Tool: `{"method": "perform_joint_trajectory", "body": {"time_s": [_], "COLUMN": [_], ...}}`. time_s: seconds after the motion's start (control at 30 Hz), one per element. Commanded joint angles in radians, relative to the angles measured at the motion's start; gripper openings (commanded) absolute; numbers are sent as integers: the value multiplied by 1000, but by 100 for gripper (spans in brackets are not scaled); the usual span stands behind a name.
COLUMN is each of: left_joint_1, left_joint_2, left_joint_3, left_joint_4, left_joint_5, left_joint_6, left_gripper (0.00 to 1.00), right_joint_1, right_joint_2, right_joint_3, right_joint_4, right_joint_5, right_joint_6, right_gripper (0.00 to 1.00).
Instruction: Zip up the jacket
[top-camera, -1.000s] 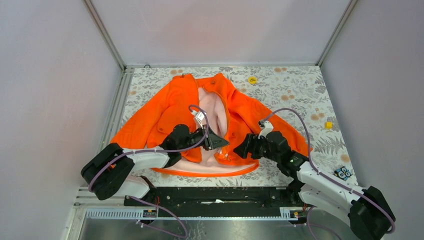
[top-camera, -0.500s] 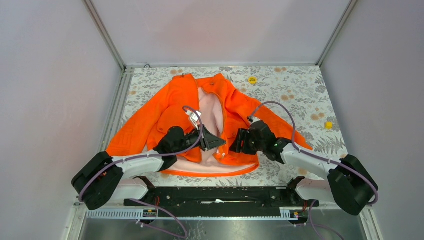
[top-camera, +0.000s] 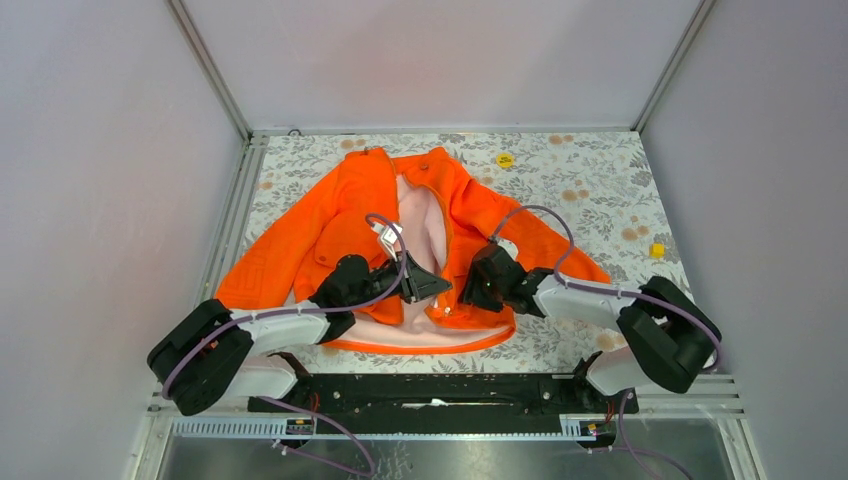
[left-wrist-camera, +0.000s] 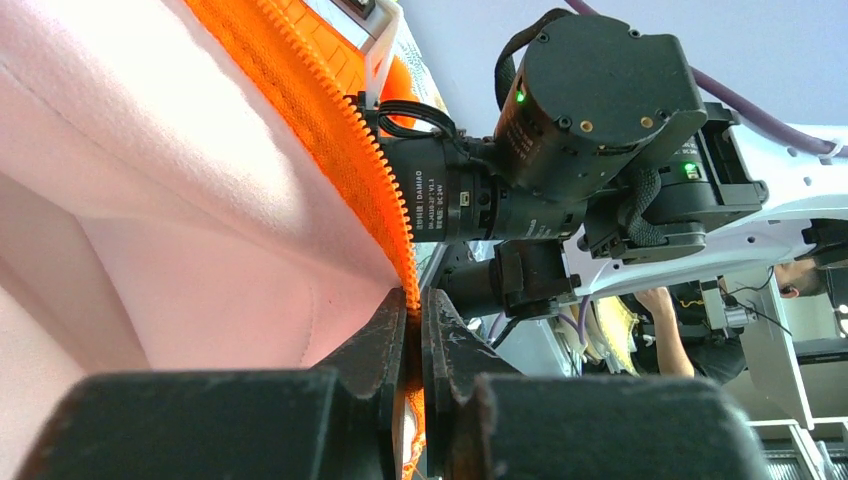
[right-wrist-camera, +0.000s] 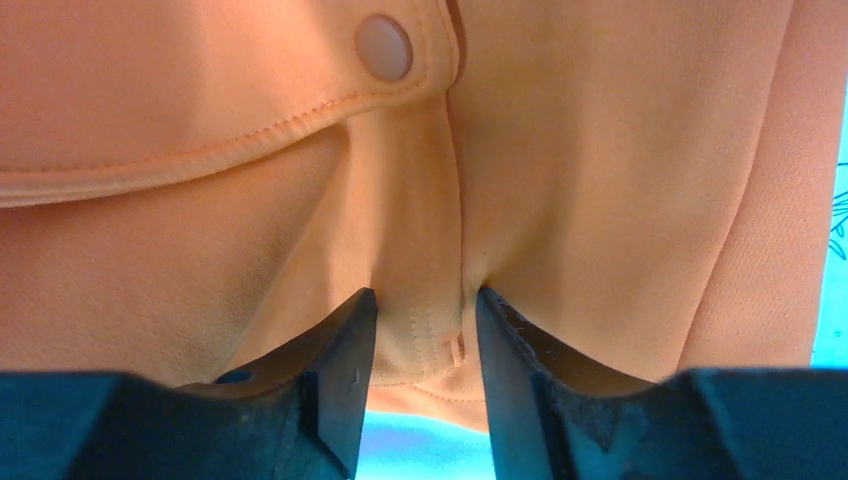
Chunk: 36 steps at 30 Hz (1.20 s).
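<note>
**Jacket open on table, both claws on its lower front**

Location: the jacket (top-camera: 335, 225) lies flat on its back on the floral table (top-camera: 600, 180), collar toward the far side and hem toward the arm bases. The front is parted down the middle and pale lining (left-wrist-camera: 150, 180) shows in the gap. Zip not yet joined.

Handling (judgement): light, limp cloth. It creases and bunches wherever it is pinched, so it will drag and fold rather than slide as one piece. Nothing fragile. The toothed zipper tape (left-wrist-camera: 330, 130) looks like the stiffest part and the best hold. The two bottom ends must meet near the hem, with the cloth kept taut so the teeth line up.

Left gripper (left-wrist-camera: 412, 300): fingers nearly together, clamped on the orange zipper tape at the edge of the lining, low on the front opening.

Right gripper (right-wrist-camera: 420, 300): fingers set apart and closing over the orange cloth, nothing squeezed between them yet. It reads as about to grip the same front panel by the hem, just below the pocket flap (right-wrist-camera: 200, 110).

Containers: that pocket's flap is down, with a round snap (right-wrist-camera: 384, 48) at its corner. Contents cannot be seen.

Elsewhere on the table: a yellow disc (top-camera: 505, 159) near the collar and a yellow cube (top-camera: 657, 250), well apart from the jacket.
</note>
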Motion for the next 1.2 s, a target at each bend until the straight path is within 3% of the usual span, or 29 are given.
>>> {"method": "perform_joint_trajectory", "body": {"time_s": [0.0, 0.17, 0.23, 0.4, 0.5, 0.6, 0.7, 0.83, 0.9, 1.03, 1.17], "left_joint_1": [0, 0, 1, 10, 21, 25, 26, 28, 29, 30, 30], "left_joint_2": [-14, -103, -140, -153, -152, -190, -239, -271, -269, -236, -142], "left_joint_3": [-7, -15, -30, -11, -20, -34, -29, 3, 39, 103, 152], "left_joint_4": [41, -117, -173, -445, -518, -552, -620, -704, -764, -798, -729], "left_joint_5": [-19, -112, -158, -281, -278, -283, -303, -319, -331, -288, -198], "left_joint_6": [-7, 29, 32, 30, 22, 6, 1, 15, 26, 53, 94], "left_gripper": [0, 5, 8, 12, 22, 37, 63, 82, 91, 92, 91], "right_joint_1": [25, 24, 21, -42, -76, -80, -80, -91, -98, -103, -102], "right_joint_2": [45, -74, -163, -392, -478, -510, -551, -606, -620, -622, -619], "right_joint_3": [11, 25, 7, -33, -74, -109, -142, -179, -183, -168, -161], "right_joint_4": [-50, -143, -172, -319, -297, -275, -274, -266, -286, -285, -204], "right_joint_5": [153, 247, 299, 377, 312, 275, 320, 389, 437, 461, 374], "right_joint_6": [45, -62, -127, -249, -285, -259, -218, -179, -159, -195, -278], "right_gripper": [43, 5, 0, 0, 0, 0, 0, 1, 6, 6, 13]}}
